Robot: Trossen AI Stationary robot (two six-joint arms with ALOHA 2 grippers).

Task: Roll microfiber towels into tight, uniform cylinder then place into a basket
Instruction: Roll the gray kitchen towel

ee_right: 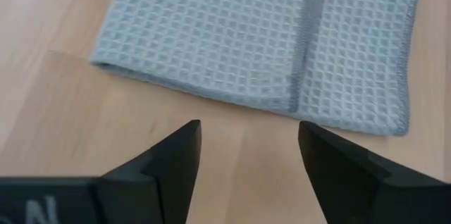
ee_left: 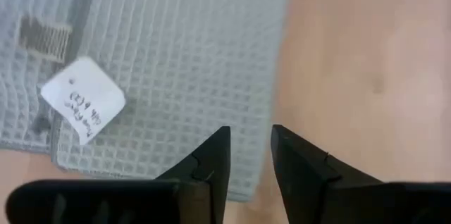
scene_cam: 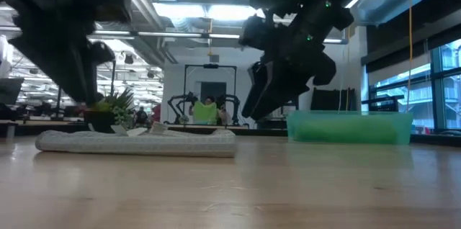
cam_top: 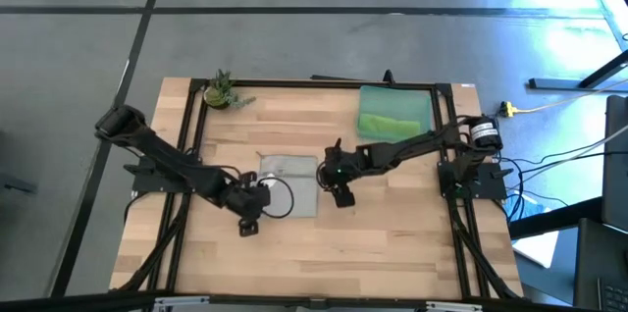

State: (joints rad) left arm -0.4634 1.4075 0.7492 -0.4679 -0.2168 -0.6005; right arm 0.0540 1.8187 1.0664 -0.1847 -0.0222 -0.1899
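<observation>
The light grey towel (cam_top: pixel 289 180) lies folded flat on the wooden table near its middle, with a white tag (ee_left: pixel 83 101) on top. My left gripper (cam_top: pixel 248 226) hangs above the towel's near left corner (ee_left: pixel 239 182); it is open by a narrow gap, with nothing between its fingers (ee_left: pixel 250 131). My right gripper (cam_top: pixel 341 197) hangs over bare wood just off the towel's right edge (ee_right: pixel 211 86), open wide and empty (ee_right: pixel 249 125). The teal basket (cam_top: pixel 365 93) stands at the far right with the lime green towel (cam_top: pixel 391 121) inside.
A small potted plant (cam_top: pixel 221 91) stands at the far left of the table. A black frame (cam_top: pixel 294 84) runs around the table top. Bare wood lies along the near edge (cam_top: pixel 314 263). In the low view my right gripper (scene_cam: pixel 277 92) hangs well above the table.
</observation>
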